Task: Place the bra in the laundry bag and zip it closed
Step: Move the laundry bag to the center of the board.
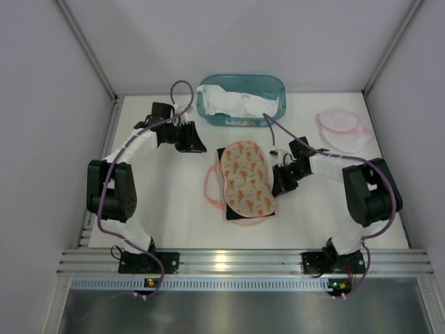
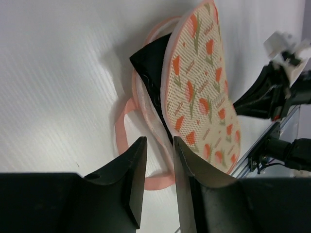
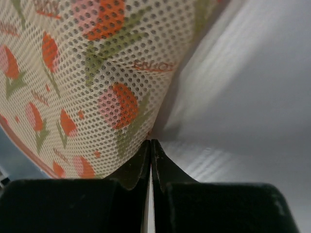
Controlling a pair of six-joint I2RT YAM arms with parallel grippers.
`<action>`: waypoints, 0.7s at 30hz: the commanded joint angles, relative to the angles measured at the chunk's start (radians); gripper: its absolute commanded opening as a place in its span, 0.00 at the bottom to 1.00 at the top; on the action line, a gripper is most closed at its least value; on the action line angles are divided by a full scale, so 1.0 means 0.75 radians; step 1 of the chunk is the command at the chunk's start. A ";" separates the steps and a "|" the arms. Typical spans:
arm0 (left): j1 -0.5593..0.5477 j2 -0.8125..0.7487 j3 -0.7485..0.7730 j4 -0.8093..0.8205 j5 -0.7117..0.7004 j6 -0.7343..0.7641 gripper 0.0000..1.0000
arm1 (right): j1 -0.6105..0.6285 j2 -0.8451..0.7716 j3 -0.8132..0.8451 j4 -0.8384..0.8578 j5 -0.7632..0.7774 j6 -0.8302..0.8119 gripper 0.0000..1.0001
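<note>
Near the middle of the white bench (image 1: 167,209) lies one oval laundry bag (image 1: 245,179). It is cream open-weave mesh printed with orange and pink tulips, domed like a shell and bound in pink at the rim. One piece of smooth black fabric (image 1: 240,212), seemingly the bra, sits under the floral top. Its corners poke out at the bag's near end and far-left side. The left wrist view shows it lodged between the floral top and a pale mesh underlayer. One pink strap loop (image 1: 211,188) curls flat on the bench at the bag's left side.

The right gripper (image 1: 279,178) is at the bag's right rim. Its two black fingers are pressed together, tips against the mesh edge. Whether anything thin is pinched between them I cannot tell.

Farther back, toward the left edge, the left gripper (image 1: 192,139) stands apart from the bag. Its two fingers are a narrow gap apart with nothing between them.

At the middle of the far edge stands one teal translucent plastic basket (image 1: 236,122), a rounded rectangle holding crumpled white garments (image 1: 233,103). Near the far right corner lies a second mesh pouch (image 1: 344,132), white, round, pink-trimmed and flat.
</note>
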 commanded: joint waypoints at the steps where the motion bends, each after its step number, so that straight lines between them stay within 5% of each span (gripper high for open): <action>1: 0.105 -0.019 0.076 0.030 0.058 -0.108 0.35 | 0.111 -0.065 -0.023 0.074 -0.121 -0.039 0.00; 14: 0.256 -0.036 0.057 0.030 0.066 -0.120 0.37 | 0.545 0.061 0.268 0.479 -0.242 0.337 0.06; 21: 0.269 -0.082 0.055 0.032 0.111 -0.004 0.43 | 0.553 0.080 0.574 0.213 -0.175 0.176 0.09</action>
